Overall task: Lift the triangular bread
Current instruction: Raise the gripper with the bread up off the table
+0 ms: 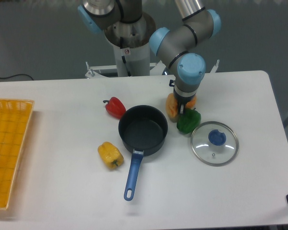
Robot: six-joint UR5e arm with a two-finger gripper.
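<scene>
White bench (62, 110) carries the triangular bread (172, 106), wedged between saucepan (143, 129) and green pepper (188, 120). My hand (181, 108) seems clamped on the bread, though the wrist hides the fingers. A shallow grip could drop the bread against the pepper.

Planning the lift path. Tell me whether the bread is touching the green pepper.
Cannot tell. In the camera view the bread and green pepper sit close together, but the gripper covers the spot where they would meet.

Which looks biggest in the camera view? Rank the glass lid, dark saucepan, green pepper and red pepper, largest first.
1. dark saucepan, handle included
2. glass lid
3. green pepper
4. red pepper

The two peppers look close in size; the gripper partly hides the green one.
</scene>
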